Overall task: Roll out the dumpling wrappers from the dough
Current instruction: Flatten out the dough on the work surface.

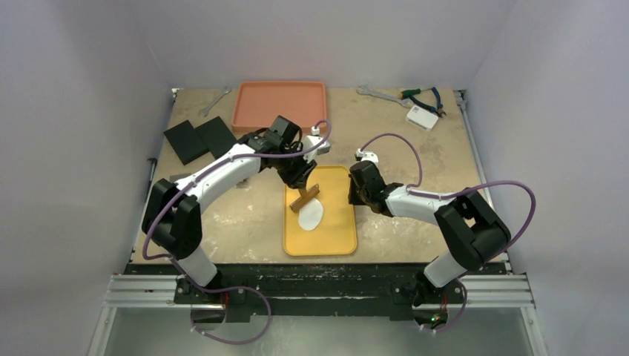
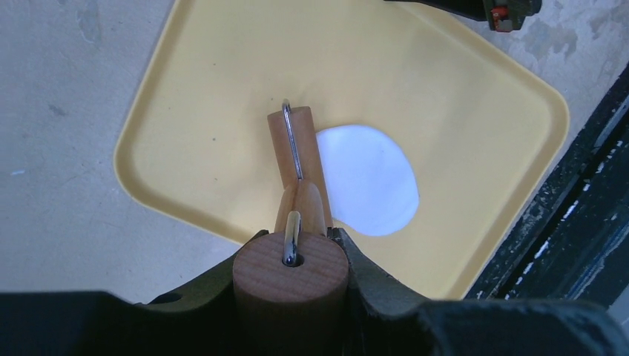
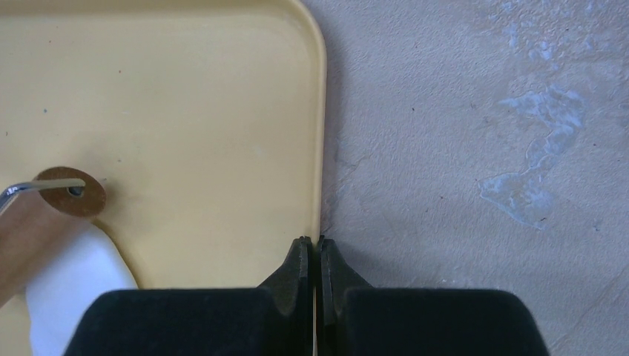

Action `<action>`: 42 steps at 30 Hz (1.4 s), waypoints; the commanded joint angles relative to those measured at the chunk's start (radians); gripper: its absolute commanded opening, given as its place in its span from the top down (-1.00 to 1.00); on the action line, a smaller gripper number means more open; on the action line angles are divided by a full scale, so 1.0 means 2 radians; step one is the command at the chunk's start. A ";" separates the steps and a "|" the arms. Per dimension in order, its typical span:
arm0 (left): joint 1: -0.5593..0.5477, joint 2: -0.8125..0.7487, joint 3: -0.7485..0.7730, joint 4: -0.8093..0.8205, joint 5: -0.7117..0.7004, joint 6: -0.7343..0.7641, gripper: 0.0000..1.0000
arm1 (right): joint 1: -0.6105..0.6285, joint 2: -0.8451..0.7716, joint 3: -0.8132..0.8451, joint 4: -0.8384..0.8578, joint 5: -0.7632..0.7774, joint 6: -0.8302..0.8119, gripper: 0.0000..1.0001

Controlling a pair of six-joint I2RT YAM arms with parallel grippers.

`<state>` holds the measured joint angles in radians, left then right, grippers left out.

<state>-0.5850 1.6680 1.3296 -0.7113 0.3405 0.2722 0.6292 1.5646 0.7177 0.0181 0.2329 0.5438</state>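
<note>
A flattened oval of white dough [image 1: 310,215] [image 2: 371,182] [image 3: 74,289] lies on the yellow tray [image 1: 326,245] [image 2: 208,111] [image 3: 185,96]. My left gripper [image 1: 300,180] [image 2: 295,236] is shut on the round wooden handle [image 2: 291,274] of a small rolling pin. The pin's wooden roller [image 1: 305,199] [image 2: 297,144] [image 3: 70,191] rests on the tray against the dough's edge. My right gripper [image 1: 354,199] [image 3: 312,241] is shut, pinching the tray's right rim. No cut dumpling wrappers are in view.
An empty orange tray [image 1: 280,104] stands at the back. Two black blocks [image 1: 199,139] lie at the left, with a wrench, pliers [image 1: 423,95] and a white box [image 1: 421,116] at the back right and another wrench at the back left. Pale smears [image 3: 530,170] mark the tabletop.
</note>
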 commanded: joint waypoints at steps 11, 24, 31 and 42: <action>-0.058 0.016 0.003 -0.021 -0.073 0.018 1.00 | 0.001 0.006 0.002 -0.008 -0.001 -0.016 1.00; -0.040 -0.030 0.091 -0.045 -0.061 -0.001 1.00 | 0.001 0.004 0.000 -0.008 -0.002 -0.016 1.00; -0.049 -0.016 0.053 -0.058 0.016 -0.027 1.00 | 0.001 0.005 0.001 -0.008 -0.002 -0.016 1.00; -0.047 0.022 -0.020 -0.010 -0.070 0.003 1.00 | 0.001 0.002 -0.001 -0.008 -0.001 -0.016 1.00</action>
<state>-0.6872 1.6722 1.3556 -0.7864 0.3241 0.2451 0.6292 1.5646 0.7177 0.0185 0.2325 0.5381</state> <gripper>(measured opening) 0.314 0.029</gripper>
